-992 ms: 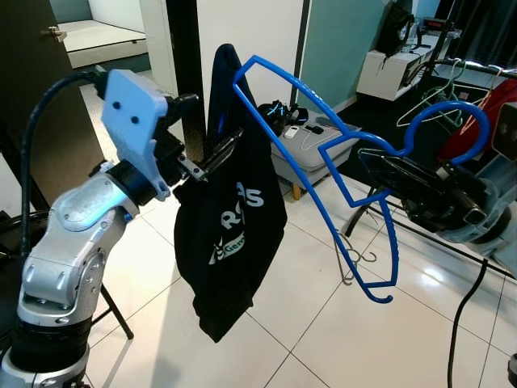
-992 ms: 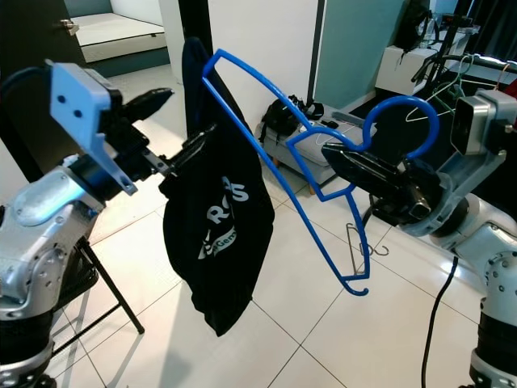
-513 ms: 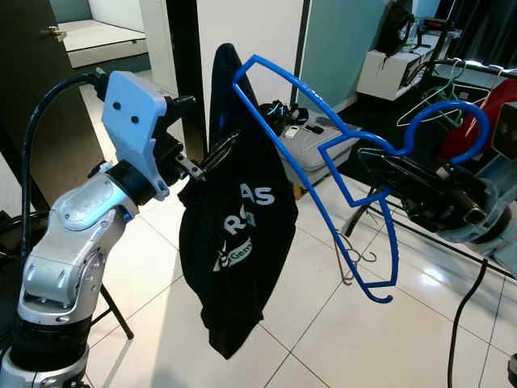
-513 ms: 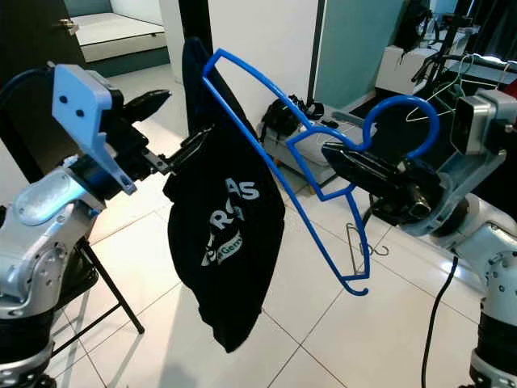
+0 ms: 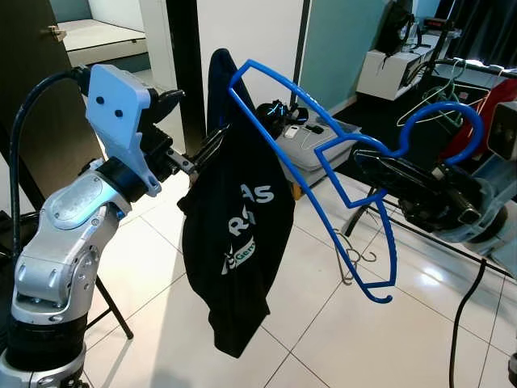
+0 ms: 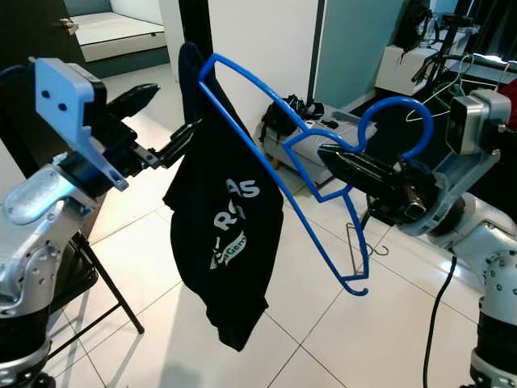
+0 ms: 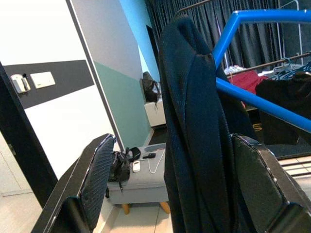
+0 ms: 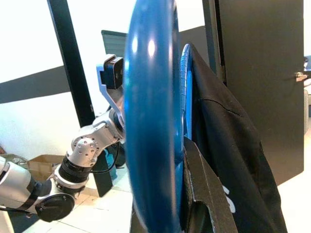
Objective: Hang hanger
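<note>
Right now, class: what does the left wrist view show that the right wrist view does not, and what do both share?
Left wrist only: the left claw with its fingers open around the hanging shirt, a grey bench behind, and dark curtains. Right wrist only: the left arm seen from across, a dark door, and the right claw gripping the hanger. Both: the shirt draped on the blue hanger.

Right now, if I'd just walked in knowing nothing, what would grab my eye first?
A big bright blue hanger held up in mid-air, gripped near its hook by the right end effector. A black T-shirt with white lettering drapes from the hanger's far end, and the left end effector reaches in to it. Behind them, a grey footstool stands on the glossy white tile floor.
</note>
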`<state>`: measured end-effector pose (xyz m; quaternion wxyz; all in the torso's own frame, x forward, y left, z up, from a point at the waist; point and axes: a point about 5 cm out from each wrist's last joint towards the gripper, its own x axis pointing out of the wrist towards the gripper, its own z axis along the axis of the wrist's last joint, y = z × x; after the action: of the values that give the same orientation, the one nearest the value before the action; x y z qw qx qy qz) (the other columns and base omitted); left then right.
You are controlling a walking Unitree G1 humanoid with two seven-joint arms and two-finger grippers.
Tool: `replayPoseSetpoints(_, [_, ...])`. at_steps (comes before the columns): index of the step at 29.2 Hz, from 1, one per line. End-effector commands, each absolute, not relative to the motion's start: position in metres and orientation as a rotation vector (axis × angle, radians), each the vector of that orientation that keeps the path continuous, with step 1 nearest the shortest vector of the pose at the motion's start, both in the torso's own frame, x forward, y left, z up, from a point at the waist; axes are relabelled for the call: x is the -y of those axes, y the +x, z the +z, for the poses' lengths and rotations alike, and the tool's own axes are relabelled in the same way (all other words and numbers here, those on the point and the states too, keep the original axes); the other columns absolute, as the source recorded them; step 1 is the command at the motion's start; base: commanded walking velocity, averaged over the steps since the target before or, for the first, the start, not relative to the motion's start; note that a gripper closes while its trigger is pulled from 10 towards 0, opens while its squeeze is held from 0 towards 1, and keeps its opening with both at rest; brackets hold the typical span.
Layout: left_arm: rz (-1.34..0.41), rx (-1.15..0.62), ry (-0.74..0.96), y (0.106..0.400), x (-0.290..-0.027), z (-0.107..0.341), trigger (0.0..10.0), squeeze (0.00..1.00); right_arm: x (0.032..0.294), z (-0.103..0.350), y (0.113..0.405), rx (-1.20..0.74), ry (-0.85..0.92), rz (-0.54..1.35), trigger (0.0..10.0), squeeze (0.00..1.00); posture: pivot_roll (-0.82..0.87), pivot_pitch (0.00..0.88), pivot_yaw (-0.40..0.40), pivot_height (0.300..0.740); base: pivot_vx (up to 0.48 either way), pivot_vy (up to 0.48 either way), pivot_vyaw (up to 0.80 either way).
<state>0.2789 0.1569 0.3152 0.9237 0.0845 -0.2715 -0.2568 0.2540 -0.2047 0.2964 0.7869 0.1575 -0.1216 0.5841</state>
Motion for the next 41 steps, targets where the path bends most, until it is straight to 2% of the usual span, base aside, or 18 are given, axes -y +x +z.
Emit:
replayPoseSetpoints(1, [-0.52, 0.578, 0.171, 0.277, -0.159, 0.32, 10.0, 0.0, 0.206, 0.304, 0.253, 0.304, 0.312, 1.259, 10.0, 0.0, -0.01, 0.0, -0.04, 0.74, 0.0, 0.0, 0.0])
replayPoseSetpoints(21, [-0.541, 0.598, 0.111, 0.274, -0.167, 0.324, 10.0, 0.0, 0.204, 0.307, 0.253, 0.308, 0.306, 1.256, 10.0, 0.0, -0.02, 0.0, -0.038, 0.74, 0.0, 0.0, 0.0])
replayPoseSetpoints(38, [-0.577, 0.562, 0.092, 0.276, -0.157, 0.313, 10.0, 0.0, 0.204, 0.308, 0.253, 0.312, 0.304, 1.262, 10.0, 0.0, -0.02, 0.0, -0.038, 0.74, 0.0, 0.0, 0.0])
replayPoseSetpoints(39, [-0.579, 0.56, 0.088, 0.276, -0.156, 0.312, 5.6, 0.0, 0.204, 0.308, 0.253, 0.313, 0.304, 1.263, 10.0, 0.0, -0.02, 0.0, -0.036, 0.74, 0.0, 0.0, 0.0])
replayPoseSetpoints(40, [-0.579, 0.56, 0.088, 0.276, -0.156, 0.312, 5.6, 0.0, 0.204, 0.308, 0.253, 0.313, 0.304, 1.263, 10.0, 0.0, -0.02, 0.0, -0.036, 0.74, 0.0, 0.0, 0.0])
replayPoseSetpoints(41, [-0.58, 0.556, 0.082, 0.277, -0.155, 0.311, 0.0, 0.0, 0.204, 0.309, 0.253, 0.314, 0.303, 1.264, 10.0, 0.0, -0.02, 0.0, -0.036, 0.74, 0.0, 0.0, 0.0])
